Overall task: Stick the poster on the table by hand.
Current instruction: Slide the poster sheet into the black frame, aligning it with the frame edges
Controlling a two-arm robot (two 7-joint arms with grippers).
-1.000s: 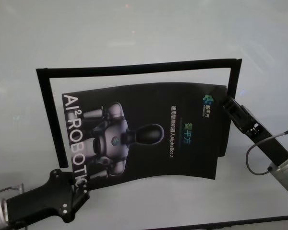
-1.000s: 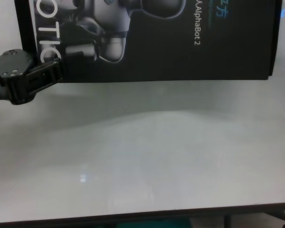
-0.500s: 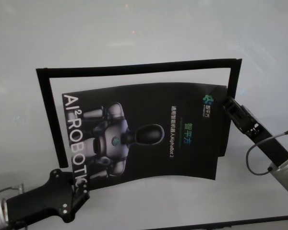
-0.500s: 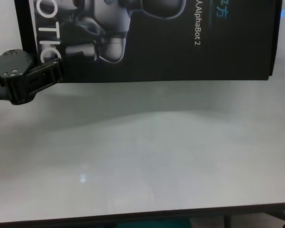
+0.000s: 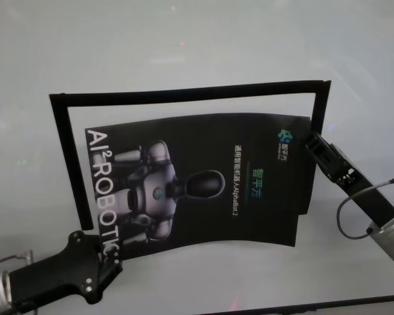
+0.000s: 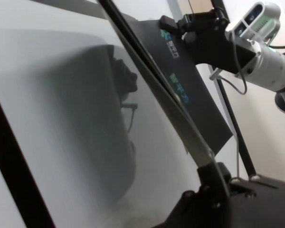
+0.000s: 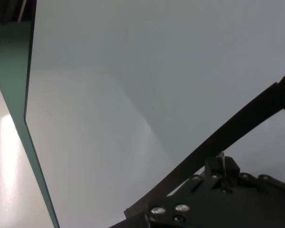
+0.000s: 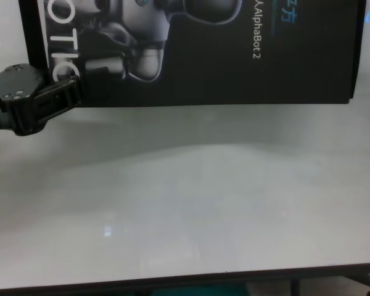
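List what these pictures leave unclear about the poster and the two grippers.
- Poster: the chest view cuts off its far part.
- Left gripper: whether its fingers clamp the poster's corner; its own body hides the contact.
- Right gripper: out of frame in the chest view.

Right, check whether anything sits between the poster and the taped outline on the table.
Nothing visible does. The poster hangs between the left gripper at its near left corner and the right gripper at its far right edge. Inside the black tape strips, only bare table shows.
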